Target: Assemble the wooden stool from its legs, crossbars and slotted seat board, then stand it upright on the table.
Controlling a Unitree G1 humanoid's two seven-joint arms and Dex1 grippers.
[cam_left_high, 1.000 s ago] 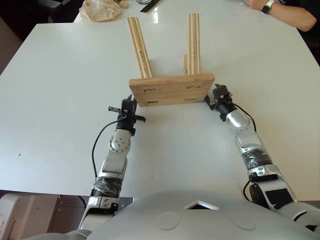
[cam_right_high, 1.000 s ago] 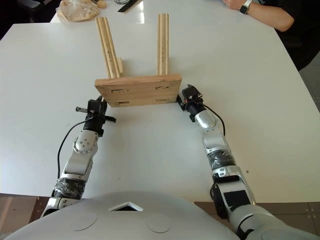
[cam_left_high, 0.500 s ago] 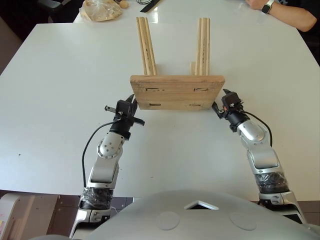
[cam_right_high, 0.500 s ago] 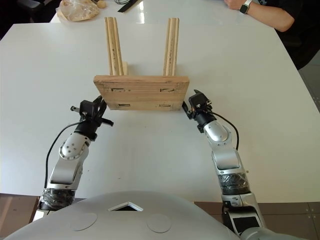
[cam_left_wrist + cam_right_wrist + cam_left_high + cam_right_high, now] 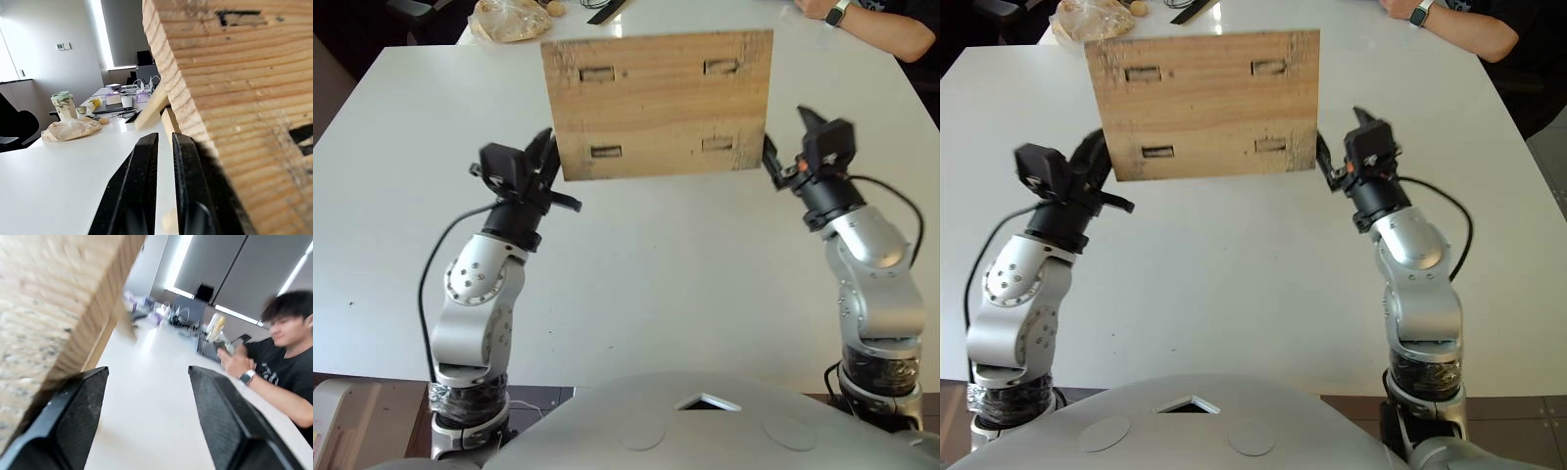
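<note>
I hold the stool [image 5: 656, 103] up over the table [image 5: 685, 264]. My left gripper [image 5: 164, 138] is closed; my right gripper [image 5: 787, 145] is spread apart.

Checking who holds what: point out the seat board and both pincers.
seat board [image 5: 658, 106], left eye view, face centre.
left pincer [image 5: 164, 137], left wrist view, between fingertips.
right pincer [image 5: 146, 372], right wrist view, between fingertips.

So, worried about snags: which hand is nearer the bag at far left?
Left. The left hand is at the left edge of the seat board, toward the bag; the right hand at its right edge.
</note>
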